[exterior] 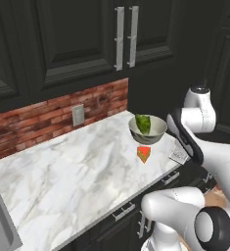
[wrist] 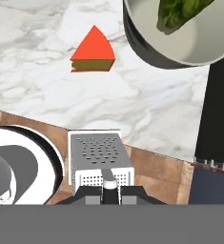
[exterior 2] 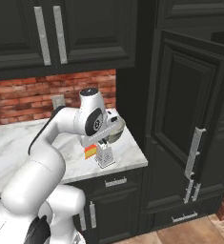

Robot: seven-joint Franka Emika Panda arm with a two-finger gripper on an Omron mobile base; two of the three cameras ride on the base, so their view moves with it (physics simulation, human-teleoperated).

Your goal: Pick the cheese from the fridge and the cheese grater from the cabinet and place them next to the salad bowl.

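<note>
The cheese [exterior: 144, 154] is already lying beside the salad bowl [exterior: 148, 129]; the gripper [wrist: 109, 187] is grasping the cheese grater [wrist: 100, 164] near the counter [exterior: 77, 166] edge, release remaining.

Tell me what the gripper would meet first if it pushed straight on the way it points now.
The gripper is already shut on the pale grey-white box-shaped cheese grater, so that comes first. Beyond it, most likely the white marble counter near its front edge, short of the red-rinded yellow cheese wedge; depth is unclear.
</note>
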